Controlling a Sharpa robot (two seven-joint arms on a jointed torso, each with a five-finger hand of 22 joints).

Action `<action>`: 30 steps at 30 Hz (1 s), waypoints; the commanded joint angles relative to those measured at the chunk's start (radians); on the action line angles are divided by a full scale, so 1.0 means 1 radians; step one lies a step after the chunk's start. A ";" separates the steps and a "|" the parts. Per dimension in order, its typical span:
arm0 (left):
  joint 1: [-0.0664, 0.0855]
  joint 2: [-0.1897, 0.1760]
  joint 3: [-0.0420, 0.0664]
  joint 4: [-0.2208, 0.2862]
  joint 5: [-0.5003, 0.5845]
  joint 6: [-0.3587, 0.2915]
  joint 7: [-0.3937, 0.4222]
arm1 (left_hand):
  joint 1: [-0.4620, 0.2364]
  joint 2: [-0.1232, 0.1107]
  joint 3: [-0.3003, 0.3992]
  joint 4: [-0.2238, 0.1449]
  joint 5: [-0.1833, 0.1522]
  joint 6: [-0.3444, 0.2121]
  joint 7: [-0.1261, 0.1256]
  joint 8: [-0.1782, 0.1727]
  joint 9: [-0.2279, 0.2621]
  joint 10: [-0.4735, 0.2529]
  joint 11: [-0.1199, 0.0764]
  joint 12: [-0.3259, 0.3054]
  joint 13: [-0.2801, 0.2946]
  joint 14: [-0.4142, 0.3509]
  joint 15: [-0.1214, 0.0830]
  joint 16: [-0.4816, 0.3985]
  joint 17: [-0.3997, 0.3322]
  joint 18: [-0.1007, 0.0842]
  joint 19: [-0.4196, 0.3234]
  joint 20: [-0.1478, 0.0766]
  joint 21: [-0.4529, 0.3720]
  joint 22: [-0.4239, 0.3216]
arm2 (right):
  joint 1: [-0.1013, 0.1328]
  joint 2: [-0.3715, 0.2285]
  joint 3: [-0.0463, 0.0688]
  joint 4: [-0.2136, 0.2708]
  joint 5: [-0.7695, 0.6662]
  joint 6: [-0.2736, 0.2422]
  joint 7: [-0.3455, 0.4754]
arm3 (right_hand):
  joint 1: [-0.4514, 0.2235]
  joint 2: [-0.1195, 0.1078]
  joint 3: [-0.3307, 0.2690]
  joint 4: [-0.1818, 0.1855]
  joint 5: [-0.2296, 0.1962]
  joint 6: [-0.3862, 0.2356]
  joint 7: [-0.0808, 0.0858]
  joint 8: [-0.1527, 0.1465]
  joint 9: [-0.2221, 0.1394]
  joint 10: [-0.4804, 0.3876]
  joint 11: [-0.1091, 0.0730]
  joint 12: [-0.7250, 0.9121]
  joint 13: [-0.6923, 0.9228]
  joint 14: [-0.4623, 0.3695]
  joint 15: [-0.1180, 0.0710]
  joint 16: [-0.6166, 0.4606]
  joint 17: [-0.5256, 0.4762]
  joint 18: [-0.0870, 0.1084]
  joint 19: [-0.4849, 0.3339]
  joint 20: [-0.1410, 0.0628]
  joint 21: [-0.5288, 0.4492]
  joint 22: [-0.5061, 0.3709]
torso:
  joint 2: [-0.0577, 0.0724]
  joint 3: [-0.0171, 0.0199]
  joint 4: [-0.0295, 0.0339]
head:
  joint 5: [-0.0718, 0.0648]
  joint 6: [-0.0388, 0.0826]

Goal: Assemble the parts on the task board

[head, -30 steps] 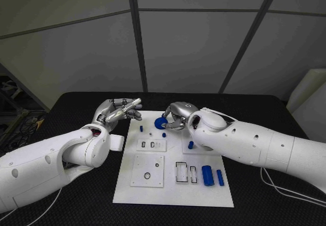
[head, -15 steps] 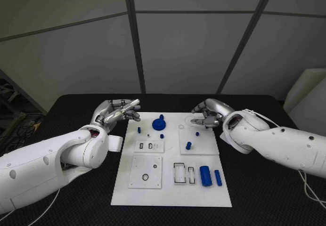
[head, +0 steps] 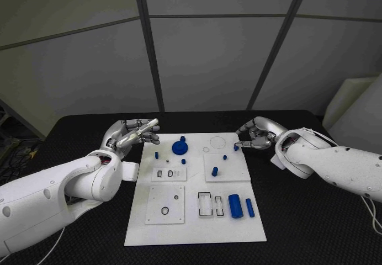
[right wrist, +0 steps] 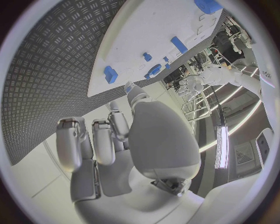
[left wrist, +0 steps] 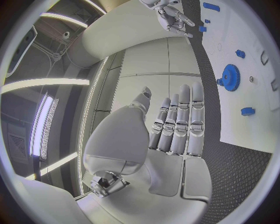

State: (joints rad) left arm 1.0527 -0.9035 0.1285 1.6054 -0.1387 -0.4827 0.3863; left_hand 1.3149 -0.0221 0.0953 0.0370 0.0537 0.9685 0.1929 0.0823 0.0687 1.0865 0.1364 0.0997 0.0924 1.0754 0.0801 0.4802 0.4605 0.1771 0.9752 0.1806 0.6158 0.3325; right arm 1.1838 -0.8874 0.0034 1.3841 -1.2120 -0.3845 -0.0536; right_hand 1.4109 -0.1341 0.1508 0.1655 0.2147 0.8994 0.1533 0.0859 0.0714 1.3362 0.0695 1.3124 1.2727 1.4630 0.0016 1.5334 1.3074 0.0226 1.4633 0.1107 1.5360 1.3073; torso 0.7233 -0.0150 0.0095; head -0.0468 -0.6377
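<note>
At far left we see the left hand (head: 131,132), fingers straight and together, empty, beside the white board (head: 191,221). The blue gear (head: 180,147) stands near the board's far edge. The right hand (head: 256,134), fingers curled, hovers empty just off the board's right corner.

In the head view, the right hand (head: 256,136) sits at about one o'clock from the task board (head: 191,232), its curled fingers turned away, so whether they pinch anything cannot be told. The small blue peg (head: 236,147) beside its fingertips is too small to tell whether it touches them. The left hand (head: 131,132), at eleven o'clock, hides its palm behind straight fingers. In the right wrist view a blue part (right wrist: 207,5) is cut off by the circle's rim. The tiny parts around the blue gear (head: 180,147) are blue pegs and a grey nut-like piece.
</note>
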 commanded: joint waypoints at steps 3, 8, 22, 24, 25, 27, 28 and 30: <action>0.000 0.003 0.001 -0.001 -0.003 0.015 0.003 | -0.007 0.005 -0.003 -0.003 -0.002 0.004 0.005 -0.005 -0.001 0.001 0.005 -0.003 0.001 -0.007 0.001 0.006 0.001 0.002 -0.005 0.000 0.004 0.002 | -0.005 0.005 0.000 -0.017 -0.009 0.029 0.042 | 0.015 0.003 -0.001 -0.006 0.004 -0.009 0.001 -0.005 -0.001 -0.006 0.000 -0.003 0.000 0.091 -0.006 0.004 0.192 -0.004 0.063 -0.008 -0.004 0.179 | 0.000 -0.0026 0.0018 | -0.003 -0.001; 0.000 0.004 0.001 -0.002 -0.003 0.015 0.003 | -0.007 0.005 -0.003 -0.004 -0.002 0.005 0.005 -0.005 -0.001 0.001 0.005 -0.003 0.001 -0.009 0.001 0.006 0.001 0.002 -0.006 0.000 0.004 0.002 | -0.010 0.012 0.000 -0.032 -0.012 0.043 0.041 | 0.020 0.009 0.000 -0.009 0.009 0.000 0.002 0.000 0.001 -0.005 0.000 -0.002 0.001 0.091 -0.006 0.005 0.193 -0.004 0.063 -0.008 -0.004 0.180 | 0.000 -0.0035 0.0034 | -0.005 -0.003; 0.000 0.005 0.001 -0.005 -0.003 0.014 0.003 | -0.007 0.005 -0.003 -0.004 -0.002 0.005 0.005 -0.005 -0.001 0.001 0.005 -0.003 0.001 -0.009 0.001 0.006 0.001 0.002 -0.006 0.000 0.004 0.002 | -0.019 0.032 0.000 -0.064 -0.014 0.059 0.040 | 0.028 0.028 0.002 -0.014 0.021 0.041 0.001 0.019 0.007 0.003 -0.001 0.002 0.008 0.092 -0.007 0.005 0.196 -0.004 0.064 -0.009 -0.003 0.182 | 0.000 -0.0036 0.0038 | -0.004 -0.011; 0.000 0.005 0.001 -0.005 -0.003 0.014 0.003 | -0.007 0.005 -0.003 -0.004 -0.002 0.005 0.005 -0.005 -0.001 0.001 0.005 -0.003 0.001 -0.009 0.001 0.006 0.001 0.002 -0.006 0.000 0.004 0.002 | -0.021 0.035 0.000 -0.070 -0.014 0.066 0.039 | 0.029 0.031 0.003 -0.015 0.022 0.052 0.001 0.024 0.009 0.003 -0.002 0.002 0.009 0.092 -0.008 0.006 0.196 -0.004 0.064 -0.009 -0.003 0.182 | 0.000 -0.0028 0.0035 | -0.003 -0.012; 0.000 0.005 0.001 -0.005 -0.003 0.014 0.003 | -0.007 0.006 -0.003 -0.004 -0.002 0.005 0.005 -0.005 -0.001 0.002 0.005 -0.003 0.001 -0.010 0.001 0.006 0.001 0.002 -0.007 0.000 0.004 0.002 | -0.023 0.037 0.000 -0.073 -0.014 0.068 0.039 | 0.030 0.032 0.003 -0.016 0.023 0.056 0.000 0.026 0.009 0.004 -0.002 0.003 0.009 0.092 -0.008 0.006 0.197 -0.004 0.064 -0.009 -0.003 0.182 | 0.000 -0.0028 0.0034 | -0.002 -0.012; 0.000 0.005 0.001 -0.006 -0.003 0.014 0.003 | -0.007 0.007 -0.003 -0.004 -0.002 0.005 0.005 -0.005 -0.001 0.002 0.005 -0.003 0.001 -0.011 0.001 0.006 0.001 0.002 -0.008 0.000 0.004 0.002 | -0.027 0.040 0.000 -0.077 -0.017 0.071 0.038 | 0.030 0.033 0.004 -0.017 0.023 0.063 0.000 0.028 0.010 0.005 -0.002 0.004 0.011 0.092 -0.008 0.006 0.197 -0.004 0.065 -0.010 -0.002 0.183 | 0.000 -0.0026 0.0020 | -0.001 -0.013; 0.000 0.005 0.001 -0.006 -0.003 0.014 0.003 | -0.007 0.007 -0.003 -0.004 -0.002 0.005 0.005 -0.005 -0.001 0.002 0.005 -0.003 0.001 -0.011 0.001 0.006 0.001 0.002 -0.008 0.000 0.004 0.002 | -0.029 0.042 0.000 -0.078 -0.019 0.072 0.038 | 0.030 0.033 0.004 -0.017 0.023 0.063 0.000 0.028 0.010 0.005 -0.002 0.004 0.011 0.092 -0.008 0.006 0.197 -0.004 0.065 -0.010 -0.002 0.183 | 0.000 -0.0025 0.0018 | -0.001 -0.013; 0.000 0.005 0.001 -0.007 -0.003 0.014 0.003 | -0.007 0.007 -0.003 -0.004 -0.002 0.005 0.005 -0.005 -0.001 0.002 0.005 -0.003 0.001 -0.011 0.001 0.006 0.001 0.002 -0.008 0.000 0.004 0.002 | -0.032 0.044 0.000 -0.081 -0.022 0.073 0.038 | 0.031 0.036 0.005 -0.018 0.023 0.068 -0.001 0.030 0.010 0.006 -0.003 0.004 0.012 0.092 -0.009 0.006 0.198 -0.004 0.065 -0.010 -0.003 0.183 | 0.000 -0.0024 0.0014 | 0.000 -0.013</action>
State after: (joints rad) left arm 1.0514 -0.8998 0.1284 1.5987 -0.1387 -0.4797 0.3855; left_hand 1.3149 -0.0221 0.0953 0.0370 0.0537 0.9685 0.1929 0.0823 0.0687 1.0866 0.1365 0.0997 0.0923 1.0706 0.0822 0.4801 0.4603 0.1772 0.9753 0.1807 0.6157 0.3330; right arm 1.1514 -0.8448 0.0031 1.3045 -1.2230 -0.3287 -0.0227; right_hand 1.4400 -0.1049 0.1564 0.1544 0.2344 0.9579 0.1526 0.1123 0.0800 1.3362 0.0696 1.3124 1.2829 1.4668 -0.0020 1.5334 1.3073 0.0227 1.4672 0.1068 1.5361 1.3079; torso 0.7234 -0.0179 0.0119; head -0.0478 -0.6506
